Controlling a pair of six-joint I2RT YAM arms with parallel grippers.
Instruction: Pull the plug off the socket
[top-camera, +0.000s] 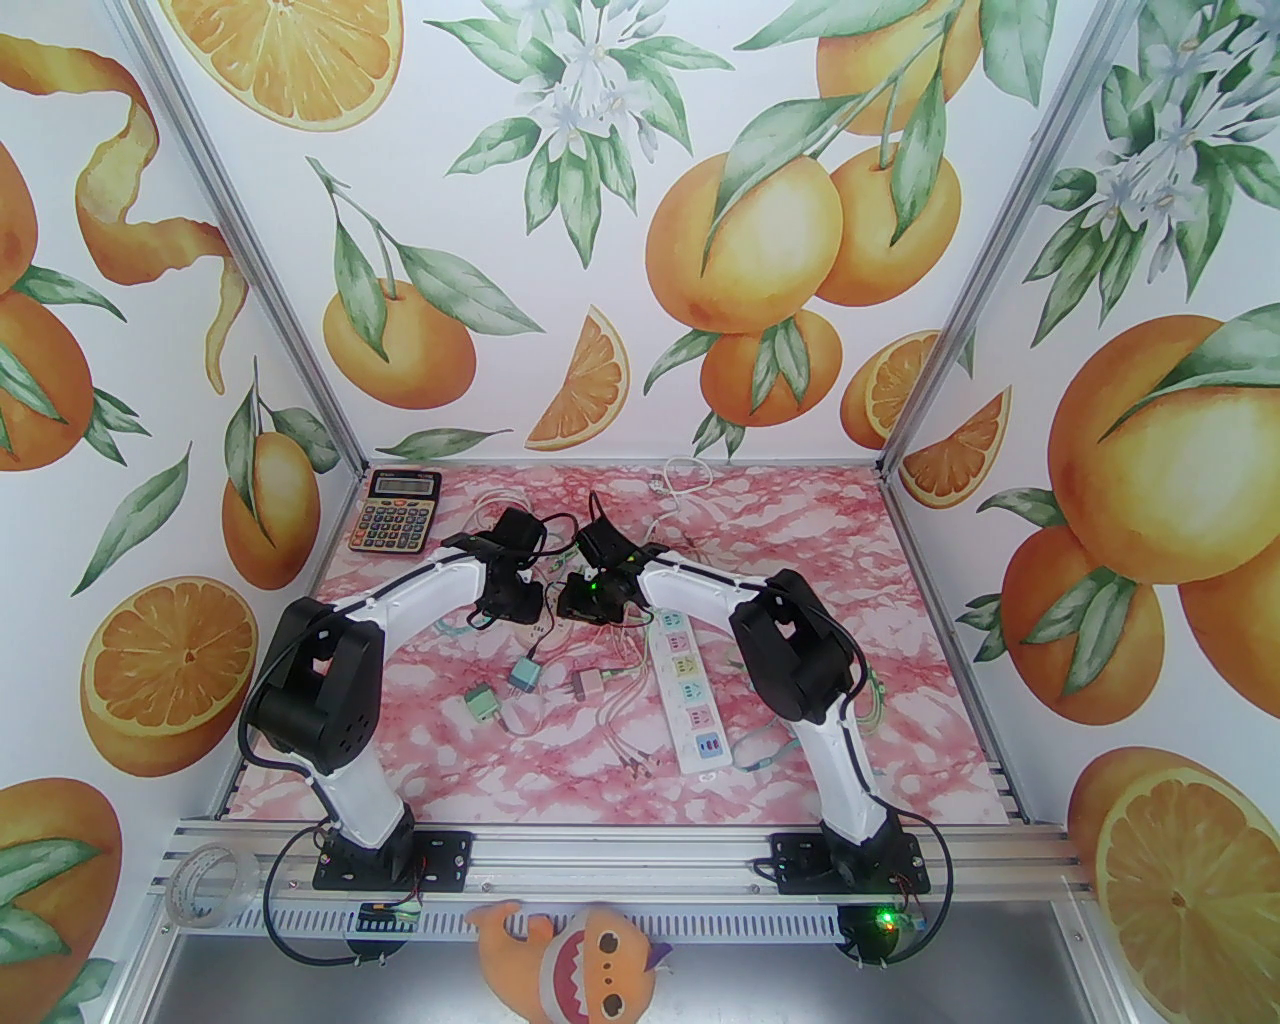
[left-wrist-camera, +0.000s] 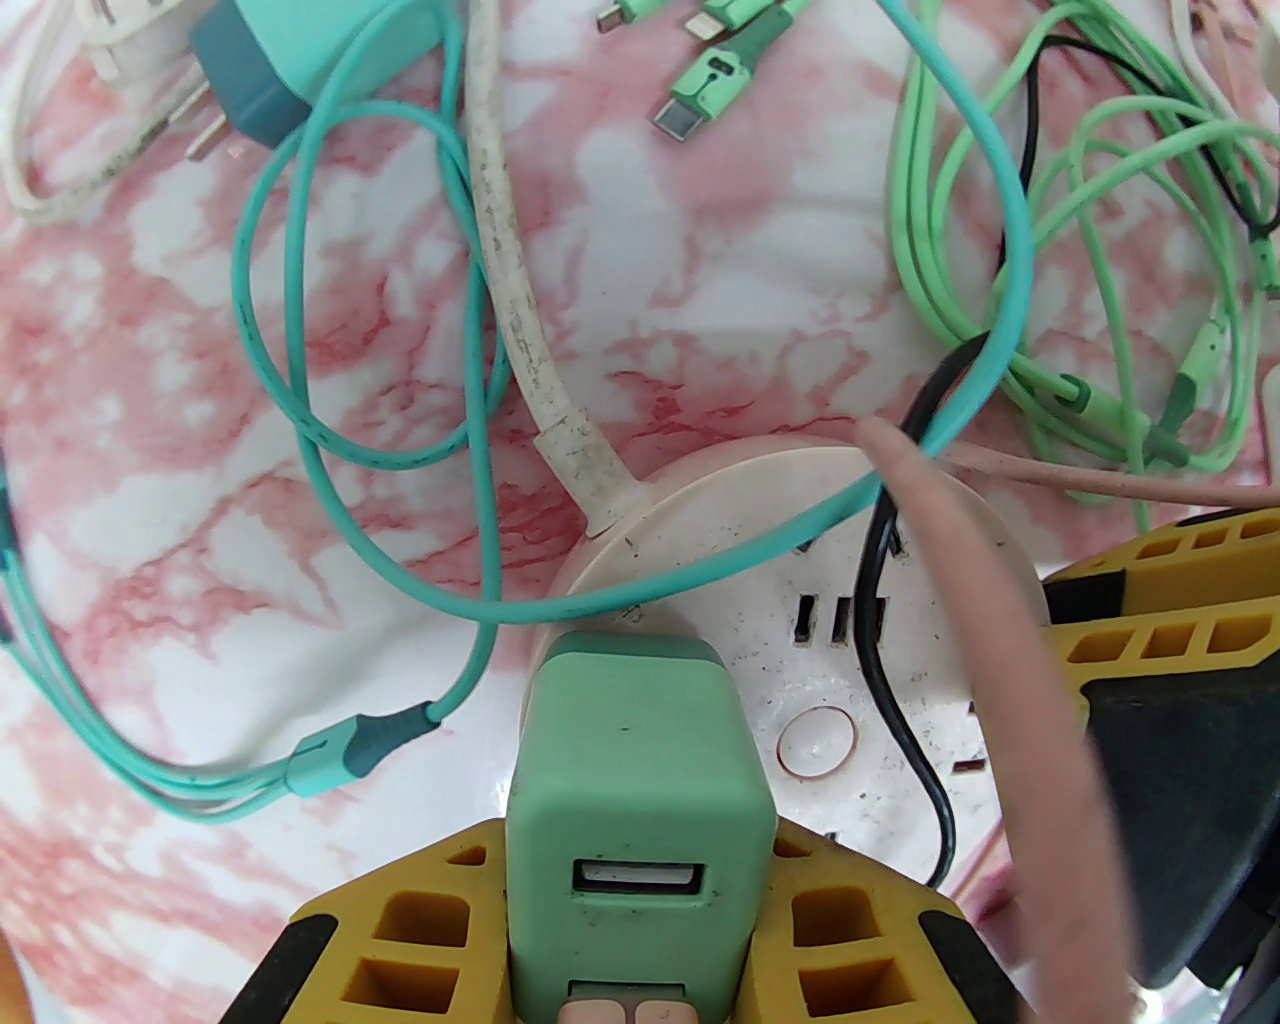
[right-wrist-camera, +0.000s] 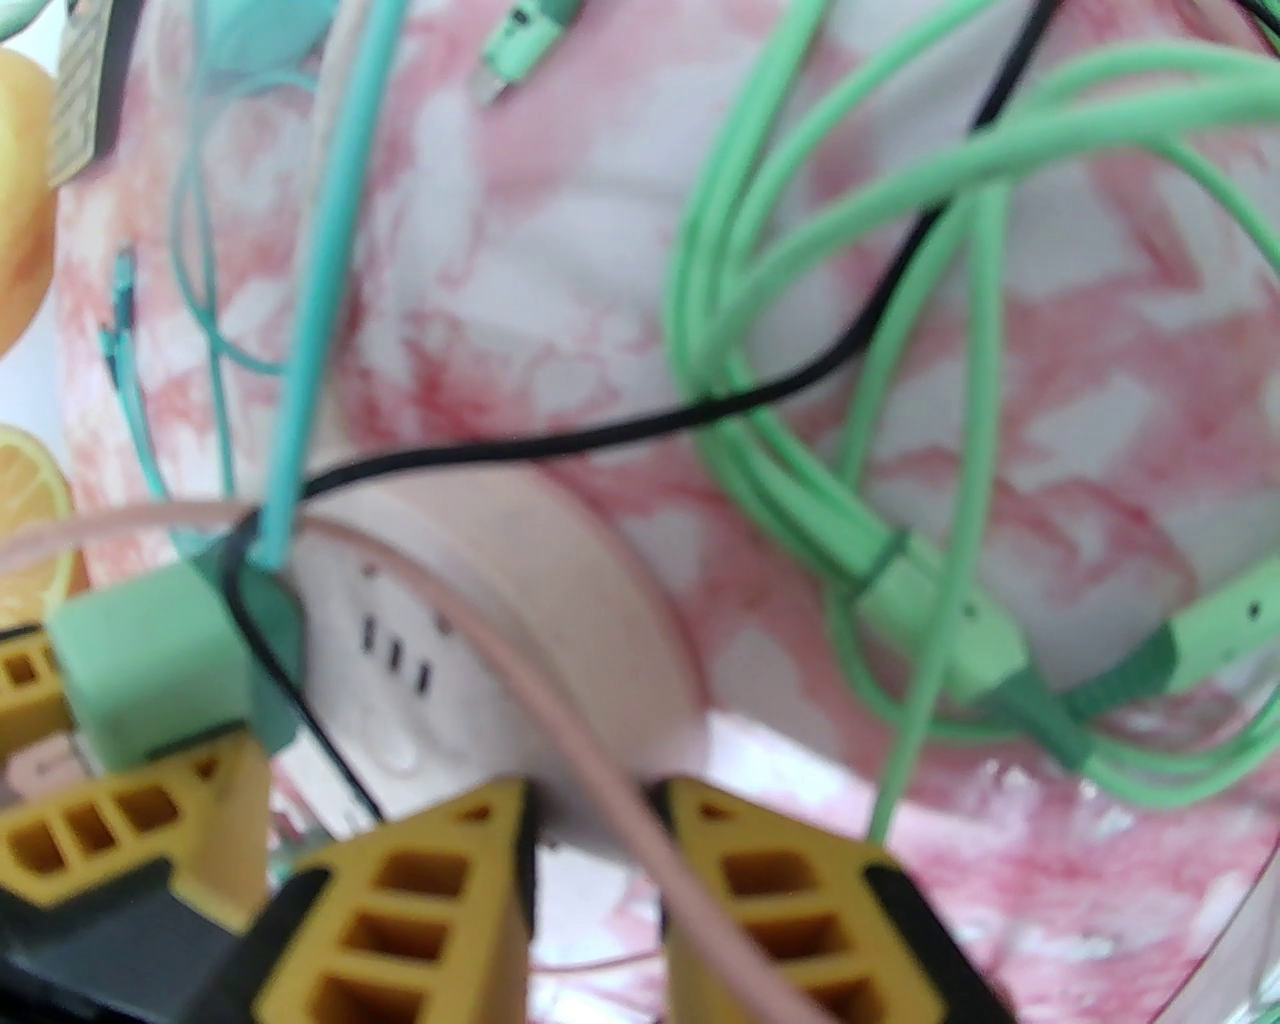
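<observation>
Left gripper (left-wrist-camera: 640, 880) clamped on plug (left-wrist-camera: 640, 770); right gripper (right-wrist-camera: 595, 800) pinching socket (right-wrist-camera: 560, 590) rim between my fingers. Next: pull straight out.

On the tabletop (top-camera: 900, 650), the calculator (top-camera: 398, 510) sits in the far left corner. The round socket (left-wrist-camera: 700, 510) lies far of centre, with the plug (left-wrist-camera: 640, 790) seated on it. Nearer, three loose adapters (top-camera: 523, 673) lie left of the power strip (top-camera: 690, 705), with cables (left-wrist-camera: 497, 250) strewn around them.

L tool (top-camera: 512, 592) & R tool (top-camera: 588, 596) close together mid table (top-camera: 900, 620), white pwr strip (top-camera: 690, 700) just R, calculator (top-camera: 397, 512) far-L corner.
</observation>
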